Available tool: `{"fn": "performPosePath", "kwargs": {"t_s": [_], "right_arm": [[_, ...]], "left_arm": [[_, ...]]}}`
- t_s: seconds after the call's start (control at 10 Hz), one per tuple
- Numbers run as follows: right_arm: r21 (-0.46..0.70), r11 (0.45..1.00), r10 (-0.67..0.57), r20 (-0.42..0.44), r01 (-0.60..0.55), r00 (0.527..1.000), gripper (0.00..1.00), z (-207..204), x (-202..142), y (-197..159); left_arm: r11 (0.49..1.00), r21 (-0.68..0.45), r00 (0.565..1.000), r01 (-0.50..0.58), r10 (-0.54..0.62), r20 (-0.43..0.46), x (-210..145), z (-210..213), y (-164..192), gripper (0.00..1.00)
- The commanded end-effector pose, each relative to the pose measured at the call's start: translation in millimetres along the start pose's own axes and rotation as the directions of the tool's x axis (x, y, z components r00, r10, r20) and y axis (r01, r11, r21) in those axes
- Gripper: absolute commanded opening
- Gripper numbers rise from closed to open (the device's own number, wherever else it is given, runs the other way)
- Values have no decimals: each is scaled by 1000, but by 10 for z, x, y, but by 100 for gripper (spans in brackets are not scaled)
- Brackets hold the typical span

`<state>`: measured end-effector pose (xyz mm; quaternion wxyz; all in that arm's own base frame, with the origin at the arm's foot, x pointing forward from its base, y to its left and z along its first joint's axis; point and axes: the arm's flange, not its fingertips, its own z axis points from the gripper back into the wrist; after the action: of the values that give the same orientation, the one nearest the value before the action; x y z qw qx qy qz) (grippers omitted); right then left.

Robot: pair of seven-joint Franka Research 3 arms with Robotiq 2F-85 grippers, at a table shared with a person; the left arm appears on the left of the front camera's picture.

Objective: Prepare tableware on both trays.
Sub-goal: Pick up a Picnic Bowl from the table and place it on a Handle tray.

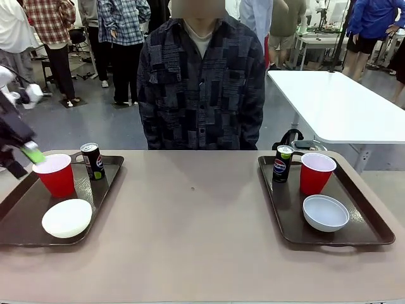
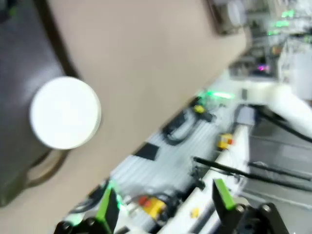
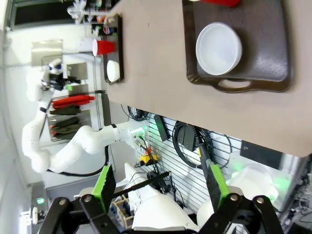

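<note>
Two dark brown trays sit on a tan table, one at each side. The left tray holds a red cup at its back, a dark can just beside the cup toward the table's middle, and a white bowl at the front, which looks turned upside down, though the view is not sharp enough to be sure. The right tray holds a can at its back left, a red cup just beside it, and a white bowl standing open side up at the front.

The left gripper hangs at the far left edge of the front view, a green pad close to the left cup's rim; whether it touches is unclear. In the blurred left wrist view its fingers stand apart, holding nothing, with the left bowl well beyond them.

The right gripper is spread wide and empty, off the table's near edge, looking at the right bowl and its tray.

A person in a dark patchwork shirt stands at the far side, between the trays.
</note>
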<state>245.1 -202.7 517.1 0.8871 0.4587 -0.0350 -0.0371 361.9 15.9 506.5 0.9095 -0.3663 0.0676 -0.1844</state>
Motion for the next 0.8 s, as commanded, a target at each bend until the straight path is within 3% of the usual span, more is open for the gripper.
{"fn": "performPosePath", "kwargs": {"t_s": [0.0,0.3,0.6,0.7], "right_arm": [[11,1000,13,3,-13,1000,98,-4,-13,-5],[11,1000,13,3,-13,1000,98,-4,-13,-5],[11,1000,13,3,-13,1000,98,-4,-13,-5],[11,1000,13,3,-13,1000,98,-4,-13,-5]], "left_arm": [[967,-255,999,-28,22,-25,-125,349,267,100],[918,-393,992,-57,97,82,-479,561,707,100],[940,-313,938,-135,222,264,-777,505,797,100],[945,-295,930,-142,230,287,-836,572,820,100]]}}
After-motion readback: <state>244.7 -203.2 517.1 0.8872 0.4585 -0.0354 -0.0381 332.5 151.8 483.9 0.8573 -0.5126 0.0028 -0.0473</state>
